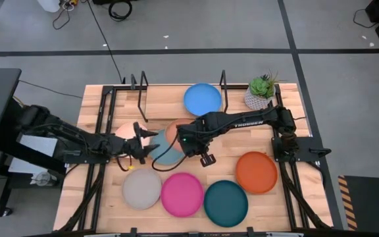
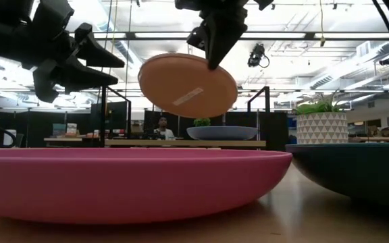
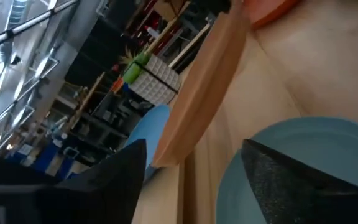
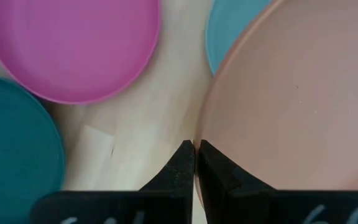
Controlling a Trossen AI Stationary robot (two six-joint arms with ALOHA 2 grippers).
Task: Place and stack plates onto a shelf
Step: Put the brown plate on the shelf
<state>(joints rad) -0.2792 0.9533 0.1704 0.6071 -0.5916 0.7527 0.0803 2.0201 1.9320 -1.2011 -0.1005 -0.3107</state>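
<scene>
Right claw: we see the right claw (image 4: 194, 163) pinching the rim of the tan plate (image 2: 187, 85), its two fingers pressed nearly together on the edge; the plate hangs tilted in the air above the middle of the table.
Left claw: the left claw (image 1: 139, 139) hovers just beside that plate with its fingers spread, holding nothing.
Shelf: the shelf (image 1: 163, 97) stands at the far side of the table, and we find one blue plate (image 1: 202, 99) already lying on its wooden board.
Other plates: a light blue plate (image 1: 166, 155) and a peach plate (image 1: 124, 131) lie flat under the arms. Along the near edge we count a grey plate (image 1: 141, 189), a magenta plate (image 1: 181, 194) and a dark teal plate (image 1: 226, 203) in a row, with an orange plate (image 1: 256, 172) a little farther back on the right.
Table: the table (image 1: 94, 105) is light wood, framed by black rails, with a potted plant (image 1: 262, 91) in a white patterned pot at its far right corner.
Room: we see grey floor with dark tape lines and loose cables, bright ceiling lights, black racks, and a person (image 2: 161, 126) seated far behind the table.
</scene>
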